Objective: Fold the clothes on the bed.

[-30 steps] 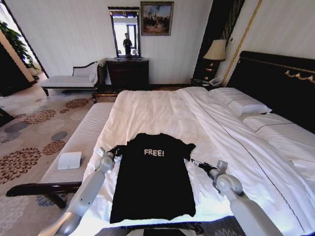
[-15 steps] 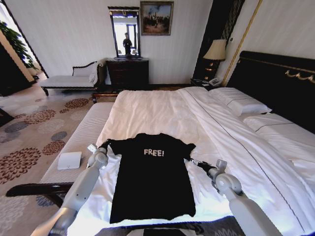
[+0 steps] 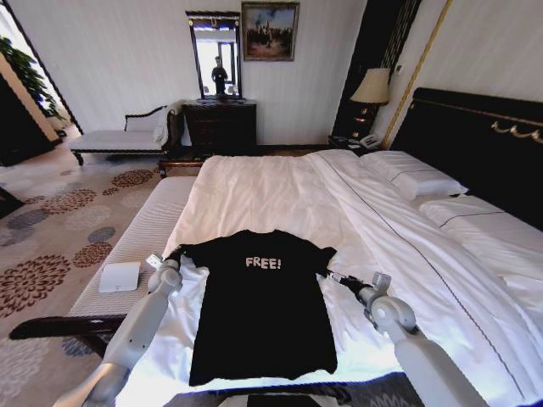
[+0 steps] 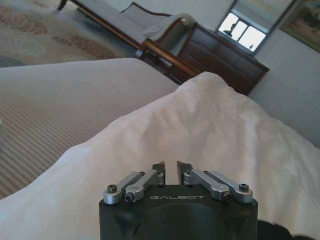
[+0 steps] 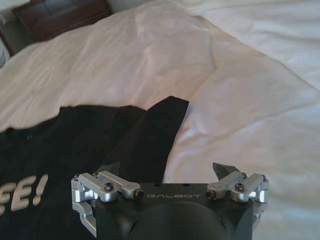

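Black T-shirt [image 3: 263, 305] lies flat, unfolded, on the bed [image 3: 280, 191]. Left hand [image 4: 170, 171] nearly pressed together beside one sleeve; right hand [image 5: 167, 172] spread over the other.

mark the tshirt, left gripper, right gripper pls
T-shirt [image 3: 263, 314]: head view, middle of the black front.
Left gripper [image 4: 170, 167]: left wrist view, between its nearly closed fingertips.
Right gripper [image 5: 167, 169]: right wrist view, between its spread fingertips.

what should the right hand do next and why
Probably ease the right hand forward and down onto the right sleeve of the T-shirt: its fingers are open, and the sleeve lies flat on the bed just ahead, not yet gripped.
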